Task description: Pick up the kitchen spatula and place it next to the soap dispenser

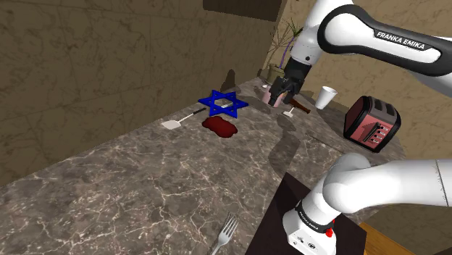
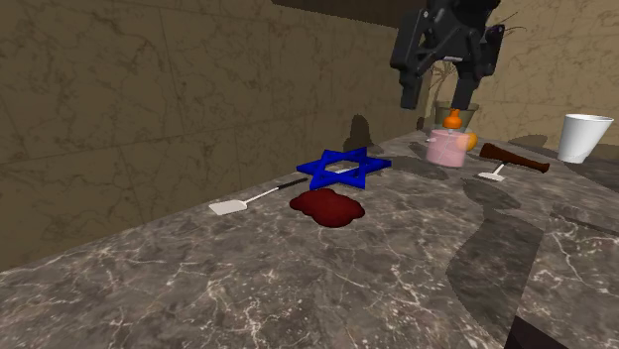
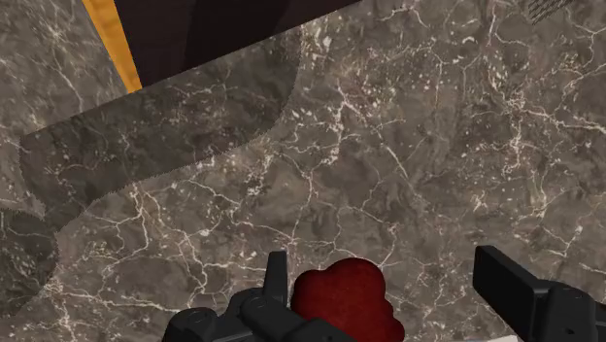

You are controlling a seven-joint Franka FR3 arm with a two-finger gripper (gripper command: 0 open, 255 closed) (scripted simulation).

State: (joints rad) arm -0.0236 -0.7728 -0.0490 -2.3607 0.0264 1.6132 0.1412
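A fork (image 1: 227, 233) lies nearest on the marble counter (image 1: 109, 188). Farther back, from the shoulder view's left, comes the spatula (image 1: 181, 119), lying flat with its white blade leftward and its handle reaching the blue star-shaped trivet (image 1: 223, 103). A dark red blob (image 1: 220, 127) sits just in front of the star. Next are the pink soap dispenser (image 2: 448, 147) with an orange pump, a brown-handled tool (image 2: 511, 159), a white cup (image 1: 327, 96) and a red-and-black toaster (image 1: 371, 123). The gripper (image 1: 281, 95) hangs above the counter, fingers spread and empty, well apart from the spatula.
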